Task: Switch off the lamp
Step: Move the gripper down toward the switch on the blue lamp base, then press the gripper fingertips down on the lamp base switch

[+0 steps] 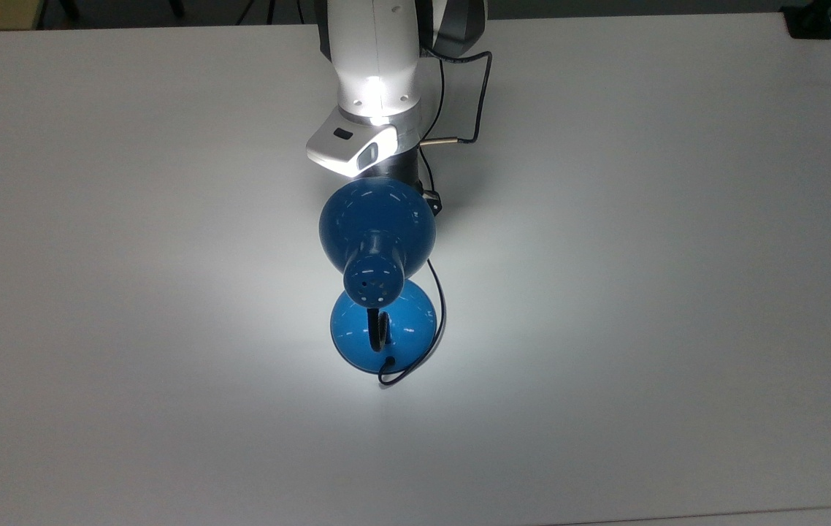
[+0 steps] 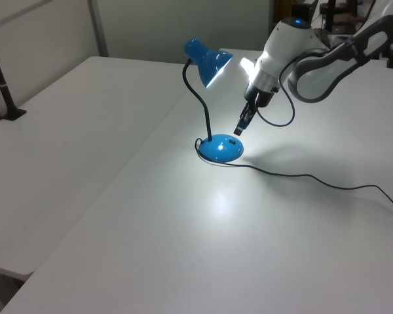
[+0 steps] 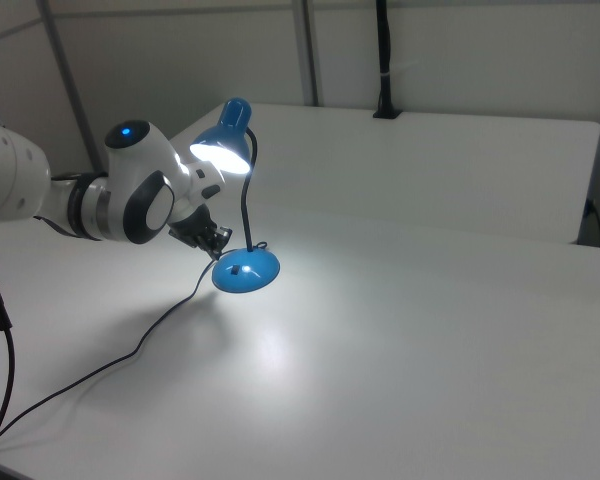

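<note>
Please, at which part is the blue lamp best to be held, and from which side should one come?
Probably the lamp at the lower, upright stretch of its thin black gooseneck, from the left view's right: the domed shade is wide and glossy, and the hand is on the right.
</note>
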Controlling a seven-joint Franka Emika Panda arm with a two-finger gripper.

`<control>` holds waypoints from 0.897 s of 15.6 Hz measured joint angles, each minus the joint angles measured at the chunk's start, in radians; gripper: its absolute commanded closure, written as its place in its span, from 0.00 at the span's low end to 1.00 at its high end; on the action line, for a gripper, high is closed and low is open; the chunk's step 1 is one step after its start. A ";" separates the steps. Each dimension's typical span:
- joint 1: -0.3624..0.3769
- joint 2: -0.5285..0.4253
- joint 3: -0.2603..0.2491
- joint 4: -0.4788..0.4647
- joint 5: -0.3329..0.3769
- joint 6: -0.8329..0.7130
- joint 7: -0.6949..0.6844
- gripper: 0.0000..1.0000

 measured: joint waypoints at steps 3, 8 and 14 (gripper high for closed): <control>-0.004 0.018 -0.001 0.001 0.000 0.018 0.000 1.00; -0.005 0.028 -0.002 0.001 -0.013 0.028 0.000 1.00; -0.022 0.061 -0.003 0.007 -0.063 0.052 0.000 1.00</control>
